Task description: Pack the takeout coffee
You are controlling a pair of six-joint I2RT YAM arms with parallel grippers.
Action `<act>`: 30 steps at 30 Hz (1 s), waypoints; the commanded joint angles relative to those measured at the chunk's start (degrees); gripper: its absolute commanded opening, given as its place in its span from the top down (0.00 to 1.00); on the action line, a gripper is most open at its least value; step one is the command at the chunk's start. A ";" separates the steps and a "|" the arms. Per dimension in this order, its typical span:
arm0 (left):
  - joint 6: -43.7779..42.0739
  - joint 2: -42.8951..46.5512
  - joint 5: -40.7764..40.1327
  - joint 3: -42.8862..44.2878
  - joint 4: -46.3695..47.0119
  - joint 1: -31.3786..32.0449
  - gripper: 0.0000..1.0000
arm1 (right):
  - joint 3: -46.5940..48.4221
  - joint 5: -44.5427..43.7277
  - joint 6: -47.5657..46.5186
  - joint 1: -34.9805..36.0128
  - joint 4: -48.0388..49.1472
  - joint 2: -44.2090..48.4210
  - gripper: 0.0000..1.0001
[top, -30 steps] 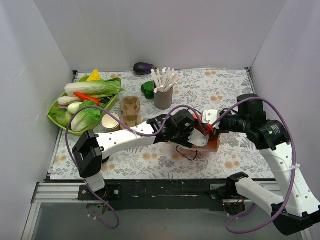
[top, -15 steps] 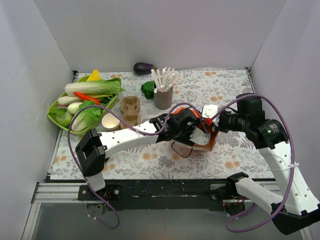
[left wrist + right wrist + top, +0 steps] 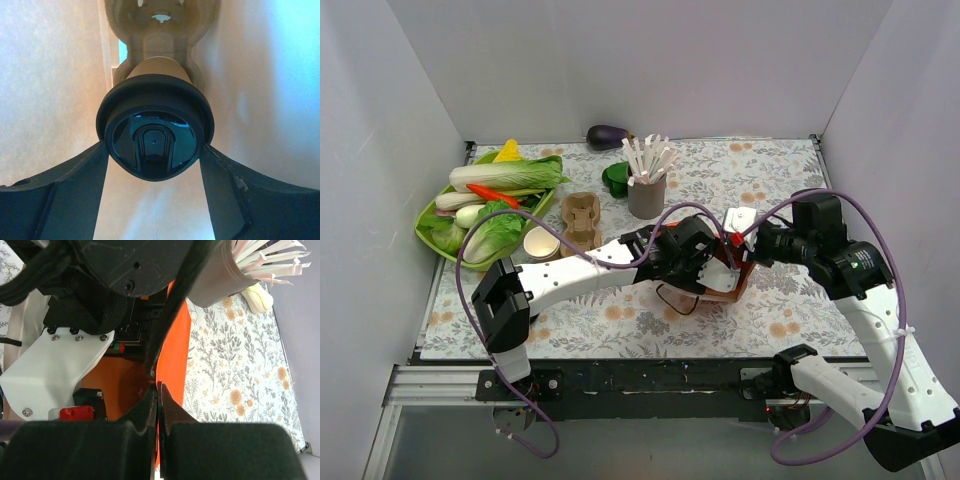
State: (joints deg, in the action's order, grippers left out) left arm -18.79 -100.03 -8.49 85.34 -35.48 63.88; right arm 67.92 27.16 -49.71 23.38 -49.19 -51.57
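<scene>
Left gripper (image 3: 153,161) is inside the orange paper bag (image 3: 744,284). My fingers (image 3: 75,190) sit on either side of the black lid (image 3: 154,131), touching its rim, so I'm gripping the takeout coffee (image 3: 156,75).

In the left wrist view the lid faces the camera and the kraft cup body points away, deeper into the bag. The far end of the cup meets a pulp carrier (image 3: 161,22) lying at the bottom of the bag. I can't tell whether the cup is seated in one of its wells or only touching it. Bag walls close in on both sides of the cup.

Right gripper (image 3: 157,390) is clamped shut on the bag's orange edge, with the paper pinched between the fingertips. From the top view it sits at the far-right side of the bag mouth (image 3: 738,247), and my left wrist fills the opening.

The bag lies on the floral mat (image 3: 790,310), near the front centre. A grey cup of white sticks (image 3: 646,195) stands just behind it, apart from it. A second carrier (image 3: 582,222) lies on the mat to the left, beside a small open paper cup (image 3: 541,243). Neither touches the bag.
</scene>
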 commanded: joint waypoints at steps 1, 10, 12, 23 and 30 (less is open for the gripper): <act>1.74 2.64 2.95 2.38 -0.99 -0.07 1.00 | -0.77 3.08 -0.56 0.97 -1.43 0.51 0.99; -0.37 5.10 -1.17 -2.45 3.75 -0.07 1.00 | -0.86 2.73 -1.79 1.06 -2.40 -0.20 0.99; -0.81 5.63 -1.96 -3.16 4.46 0.02 1.00 | -0.86 2.99 -1.79 1.06 -2.49 -0.20 0.99; -2.65 6.16 -4.95 -4.66 4.64 -0.07 1.00 | 0.46 3.34 1.11 1.06 -3.62 -1.68 0.99; -2.48 6.16 -7.24 -5.01 4.02 -0.16 1.00 | 0.99 2.81 1.20 0.97 -3.72 -2.04 0.99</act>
State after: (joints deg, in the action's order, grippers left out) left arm -21.15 -97.62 -13.02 80.27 -32.45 63.88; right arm 67.61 28.67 -49.65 23.81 -50.00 -53.25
